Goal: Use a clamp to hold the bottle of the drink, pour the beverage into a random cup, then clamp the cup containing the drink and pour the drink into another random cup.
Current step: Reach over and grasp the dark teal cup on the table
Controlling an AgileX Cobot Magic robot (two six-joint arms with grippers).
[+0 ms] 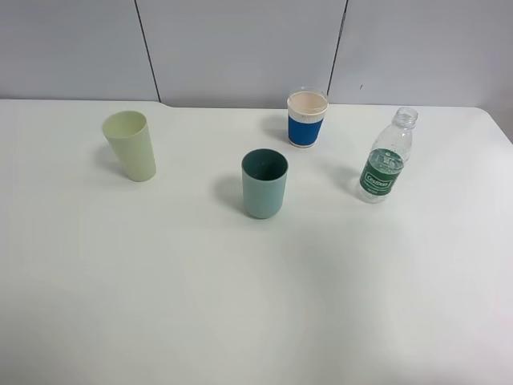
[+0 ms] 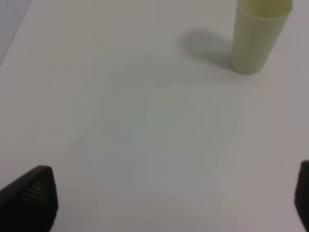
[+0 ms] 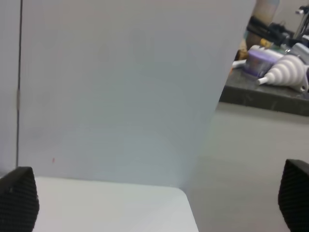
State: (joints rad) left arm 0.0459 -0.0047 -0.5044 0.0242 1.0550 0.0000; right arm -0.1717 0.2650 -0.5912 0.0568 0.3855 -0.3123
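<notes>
A small clear bottle (image 1: 385, 161) with a green label stands upright at the right of the white table (image 1: 256, 305), uncapped. In the middle stands the teal cup (image 1: 264, 183), upright. The pale yellow-green cup (image 1: 131, 144) (image 2: 257, 34) stands at the left. Neither arm shows in the exterior high view. My left gripper (image 2: 169, 203) is open over bare table, short of the yellow-green cup, with only its black fingertips (image 2: 31, 198) in view. My right gripper (image 3: 159, 203) is open too, facing the grey wall past the table's corner, nothing between its fingertips (image 3: 17, 203).
A white paper cup with a blue band (image 1: 307, 118) stands at the back, between the teal cup and the bottle. Grey wall panels (image 1: 240, 48) rise behind the table. Beyond the table's right corner the right wrist view shows a dark bench with clutter (image 3: 275, 67).
</notes>
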